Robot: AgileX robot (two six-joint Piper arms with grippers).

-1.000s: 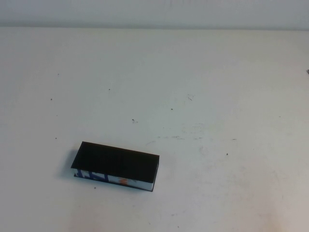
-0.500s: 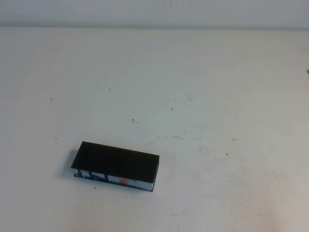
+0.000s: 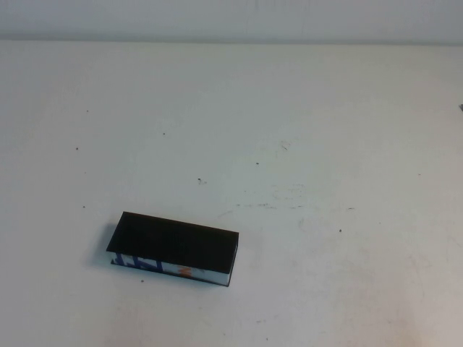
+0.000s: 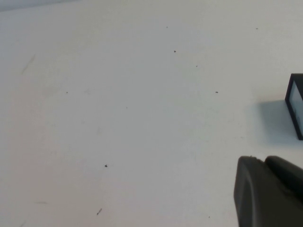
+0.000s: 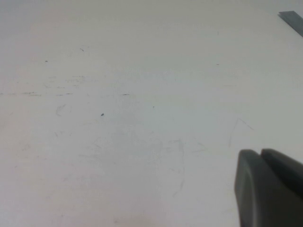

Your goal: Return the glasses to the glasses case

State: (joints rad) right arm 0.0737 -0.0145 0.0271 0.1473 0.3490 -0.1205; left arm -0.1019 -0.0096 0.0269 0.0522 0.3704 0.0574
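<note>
The glasses case (image 3: 173, 249) is a black rectangular box with a white front edge printed in blue and orange. It lies at the near left of the white table (image 3: 304, 130) with its black flap down over the top. One end of the case shows in the left wrist view (image 4: 296, 111). The glasses are not visible in any view. Neither arm shows in the high view. My left gripper (image 4: 262, 160) hangs above bare table short of the case, fingers together and empty. My right gripper (image 5: 260, 152) is over bare table, fingers together and empty.
A grey strip (image 5: 292, 19) lies at the table's far corner in the right wrist view. A small dark object (image 3: 461, 108) pokes in at the right edge of the high view. The tabletop carries small specks and scuffs.
</note>
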